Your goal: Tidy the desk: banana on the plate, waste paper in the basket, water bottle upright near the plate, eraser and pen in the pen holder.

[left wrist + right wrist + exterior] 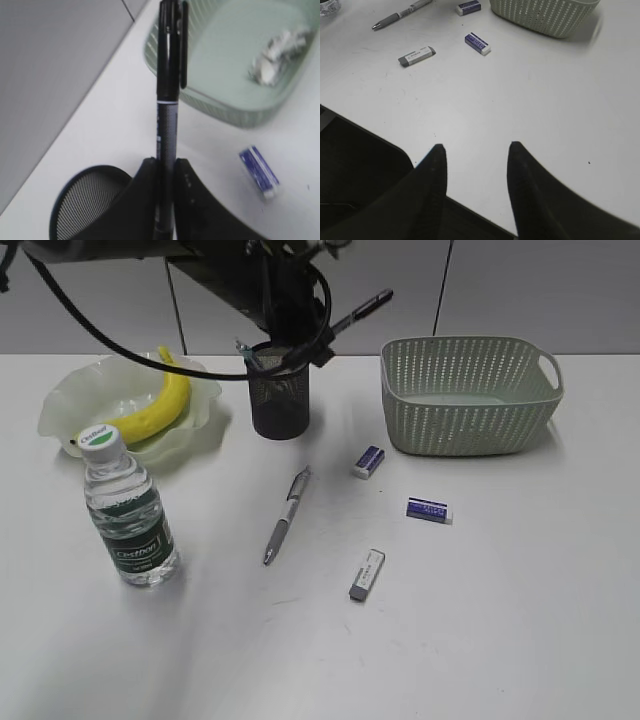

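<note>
My left gripper (pixel 167 165) is shut on a black capped pen (pixel 168 90), held just above the rim of the black mesh pen holder (pixel 90 200). In the exterior view that pen (pixel 362 310) sticks out up and to the right over the pen holder (pixel 280 405). The banana (pixel 160 405) lies in the wavy green plate (pixel 60 405). Beside the plate the water bottle (pixel 125 510) stands upright. Waste paper (pixel 277 52) lies inside the basket (pixel 225 75). A second, grey pen (pixel 288 512) and three erasers (pixel 368 461) (pixel 429 510) (pixel 367 574) lie on the desk. My right gripper (pixel 476 150) is open and holds nothing, over the desk's front edge.
The basket (pixel 470 420) stands at the back right, the pen holder between it and the plate. In the right wrist view the grey eraser (pixel 416 56), a blue eraser (pixel 477 43) and the grey pen (pixel 400 15) lie far ahead of the fingers.
</note>
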`<state>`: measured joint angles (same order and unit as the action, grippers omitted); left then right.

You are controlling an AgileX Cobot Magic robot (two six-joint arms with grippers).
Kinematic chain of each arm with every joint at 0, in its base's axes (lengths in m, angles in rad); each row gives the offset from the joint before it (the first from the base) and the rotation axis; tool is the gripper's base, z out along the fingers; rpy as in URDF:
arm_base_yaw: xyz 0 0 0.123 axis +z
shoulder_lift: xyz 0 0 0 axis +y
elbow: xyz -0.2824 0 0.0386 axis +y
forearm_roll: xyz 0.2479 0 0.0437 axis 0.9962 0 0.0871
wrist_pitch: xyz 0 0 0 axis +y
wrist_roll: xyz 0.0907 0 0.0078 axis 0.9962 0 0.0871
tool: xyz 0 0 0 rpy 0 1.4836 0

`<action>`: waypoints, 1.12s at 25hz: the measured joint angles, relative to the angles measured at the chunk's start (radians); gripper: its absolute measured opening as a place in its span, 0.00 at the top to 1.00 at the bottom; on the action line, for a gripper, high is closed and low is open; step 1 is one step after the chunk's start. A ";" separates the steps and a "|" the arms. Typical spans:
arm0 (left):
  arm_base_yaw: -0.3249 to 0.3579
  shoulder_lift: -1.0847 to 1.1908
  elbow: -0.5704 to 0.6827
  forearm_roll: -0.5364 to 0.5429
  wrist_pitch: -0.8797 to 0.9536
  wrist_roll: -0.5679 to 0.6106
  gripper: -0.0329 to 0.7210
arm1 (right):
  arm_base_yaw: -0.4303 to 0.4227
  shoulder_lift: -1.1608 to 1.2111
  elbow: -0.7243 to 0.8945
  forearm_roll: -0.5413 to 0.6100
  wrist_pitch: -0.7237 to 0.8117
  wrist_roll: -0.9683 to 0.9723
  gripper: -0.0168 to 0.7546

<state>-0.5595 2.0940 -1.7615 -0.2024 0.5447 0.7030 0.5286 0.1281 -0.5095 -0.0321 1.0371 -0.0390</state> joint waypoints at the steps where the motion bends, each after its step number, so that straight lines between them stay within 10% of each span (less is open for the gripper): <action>1: 0.010 -0.004 0.000 -0.049 -0.036 0.000 0.88 | 0.000 0.000 0.000 0.000 0.000 0.000 0.55; 12: 0.171 -0.006 0.012 -0.505 -0.196 0.000 0.88 | 0.000 0.000 0.000 0.000 0.000 0.000 0.55; 28: 0.167 -0.059 0.152 -0.673 -0.444 -0.001 0.88 | 0.000 0.000 0.000 0.000 0.000 0.000 0.55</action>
<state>-0.3929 2.0350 -1.6097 -0.8757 0.1002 0.7021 0.5286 0.1281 -0.5095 -0.0321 1.0371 -0.0390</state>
